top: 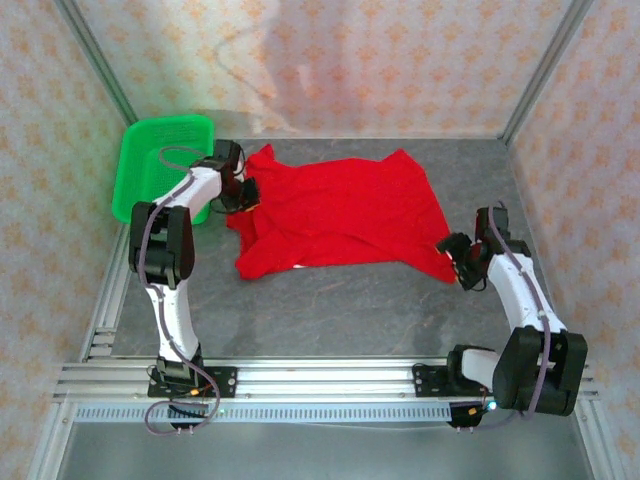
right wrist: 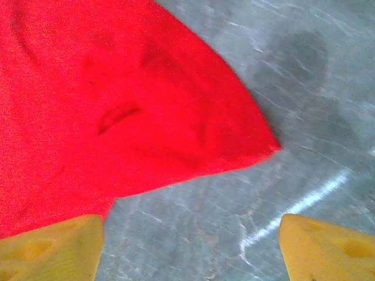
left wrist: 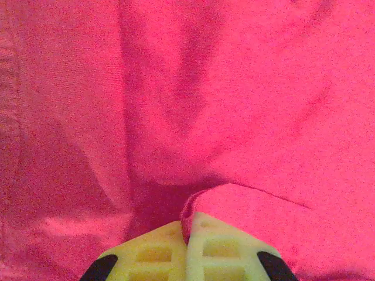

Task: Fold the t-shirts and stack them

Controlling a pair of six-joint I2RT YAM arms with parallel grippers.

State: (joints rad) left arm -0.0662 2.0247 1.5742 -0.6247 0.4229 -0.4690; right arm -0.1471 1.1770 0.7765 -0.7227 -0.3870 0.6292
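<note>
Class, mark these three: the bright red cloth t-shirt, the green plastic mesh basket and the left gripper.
bright red cloth t-shirt [top: 340, 210]: top external view, middle of the spread cloth.
green plastic mesh basket [top: 138, 170]: top external view, its left wall.
left gripper [left wrist: 187, 229]: left wrist view, between the fingertips pinching a red fold.

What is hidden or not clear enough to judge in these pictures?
Top view: the t-shirt lies spread on the table, so its underside is hidden.
Top view: the left arm covers a corner of the green basket.
Left wrist view: the left gripper has jaws shut on a fold, too close to tell which part.
Right wrist view: the bottom edge cuts off the open jaws of the right gripper.
</note>
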